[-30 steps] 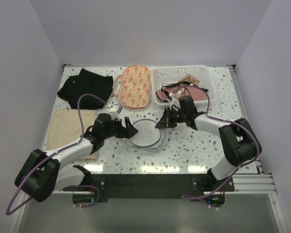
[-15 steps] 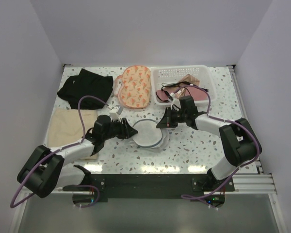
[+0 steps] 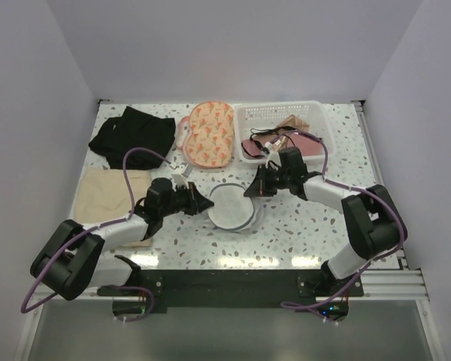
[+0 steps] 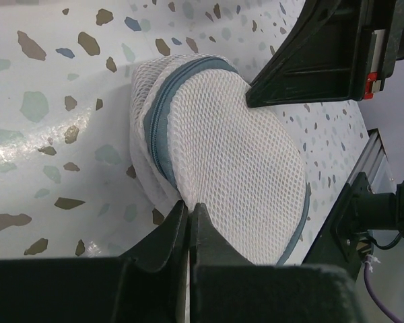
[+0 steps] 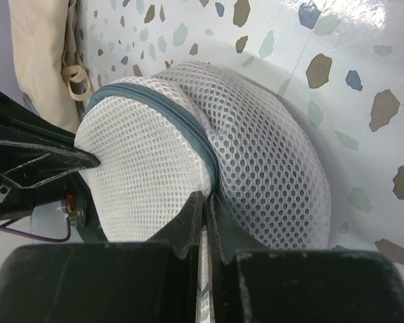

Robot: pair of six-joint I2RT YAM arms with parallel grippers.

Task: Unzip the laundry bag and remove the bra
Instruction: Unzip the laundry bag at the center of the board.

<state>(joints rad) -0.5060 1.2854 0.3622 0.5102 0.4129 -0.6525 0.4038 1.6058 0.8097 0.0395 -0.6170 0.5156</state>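
Item: mesh laundry bag (image 3: 231,207), zipped, on the bench just in front of the basket (image 3: 278,107); bra unseen inside.
Left gripper (image 4: 190,205): jaws pinching the bag's mesh.
Right gripper (image 5: 205,195): jaws pinching the bag's zip seam.
Handling: left anchors the mesh taut; right draws along the zip track, not upward.

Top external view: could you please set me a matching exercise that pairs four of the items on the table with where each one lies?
Items:
1. laundry bag
2. black garment
3. white basket
4. beige cloth

Places:
A. far right
B. near left
C. centre
D. far left

Pairs: 1-C, 2-D, 3-A, 4-B
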